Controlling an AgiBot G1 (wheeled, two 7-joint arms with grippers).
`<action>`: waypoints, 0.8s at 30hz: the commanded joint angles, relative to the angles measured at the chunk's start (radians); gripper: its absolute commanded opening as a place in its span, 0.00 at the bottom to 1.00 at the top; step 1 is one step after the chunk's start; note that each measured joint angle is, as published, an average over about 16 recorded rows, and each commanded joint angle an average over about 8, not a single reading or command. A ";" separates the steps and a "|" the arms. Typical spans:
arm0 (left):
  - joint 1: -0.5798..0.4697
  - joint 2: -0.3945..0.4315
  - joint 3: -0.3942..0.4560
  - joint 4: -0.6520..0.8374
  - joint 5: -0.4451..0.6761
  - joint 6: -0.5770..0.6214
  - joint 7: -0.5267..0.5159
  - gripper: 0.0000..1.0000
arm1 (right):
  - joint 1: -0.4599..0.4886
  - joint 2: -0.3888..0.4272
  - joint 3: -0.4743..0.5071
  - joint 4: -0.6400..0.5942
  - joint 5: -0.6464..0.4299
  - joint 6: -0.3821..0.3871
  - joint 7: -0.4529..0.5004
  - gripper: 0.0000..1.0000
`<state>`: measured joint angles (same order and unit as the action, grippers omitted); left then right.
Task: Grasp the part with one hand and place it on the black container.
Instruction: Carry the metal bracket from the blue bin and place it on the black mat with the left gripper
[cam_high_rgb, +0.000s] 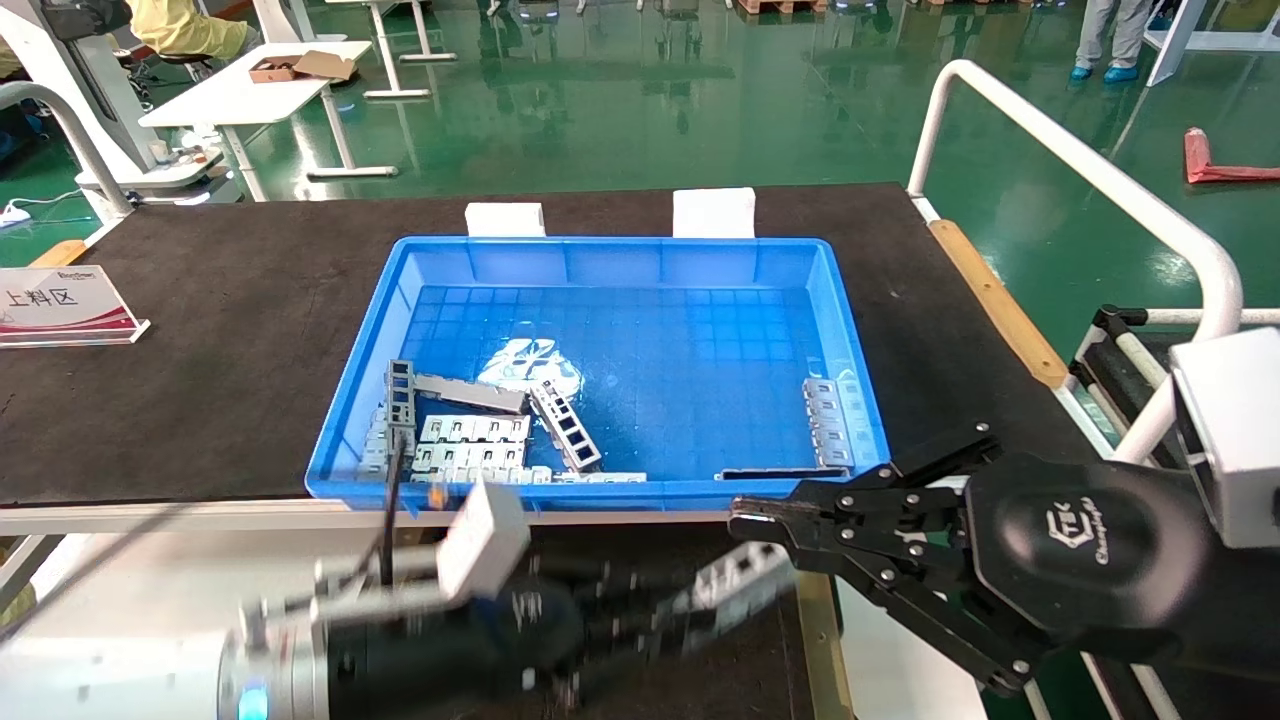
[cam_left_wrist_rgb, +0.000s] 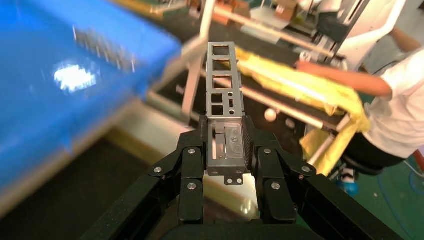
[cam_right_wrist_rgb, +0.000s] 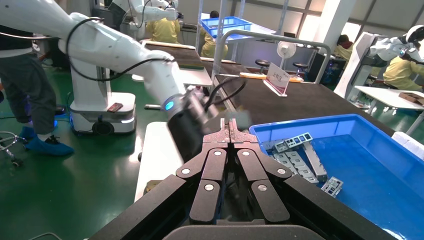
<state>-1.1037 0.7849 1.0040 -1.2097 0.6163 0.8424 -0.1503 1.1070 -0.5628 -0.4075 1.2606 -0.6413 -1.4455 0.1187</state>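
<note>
The left hand is clenched on the part, its fingers pressing either side of the strip's lower end. The rest of the strip juts out past the fingertips with its row of rectangular windows in plain view. From the head view the left hand sits low and near the robot, just in front of the crate's near wall. It holds the part in the air over the container, whose dark floor lies below with an olive rail along its right edge. The part is tilted, its free end pointing toward the right hand.

The right hand sits just beside that free end, slightly above it, near the crate's near right corner. Its fingers are pressed together at the tips with nothing between them.

The blue crate rests on the black surface. More metal pieces lie heaped in its near left corner, with a few along its right wall. A white sign stands at the surface's left edge, and two white blocks sit behind the crate's far wall.
</note>
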 joint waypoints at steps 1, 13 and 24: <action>0.050 -0.031 0.013 -0.062 0.005 -0.051 -0.018 0.00 | 0.000 0.000 0.000 0.000 0.000 0.000 0.000 0.00; 0.229 0.024 0.046 -0.094 0.010 -0.399 -0.050 0.00 | 0.000 0.000 0.000 0.000 0.000 0.000 0.000 0.00; 0.288 0.191 0.050 -0.010 -0.028 -0.693 -0.114 0.00 | 0.000 0.000 0.000 0.000 0.000 0.000 0.000 0.00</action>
<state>-0.8193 0.9744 1.0538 -1.2202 0.5894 0.1593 -0.2605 1.1071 -0.5627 -0.4076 1.2606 -0.6412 -1.4455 0.1187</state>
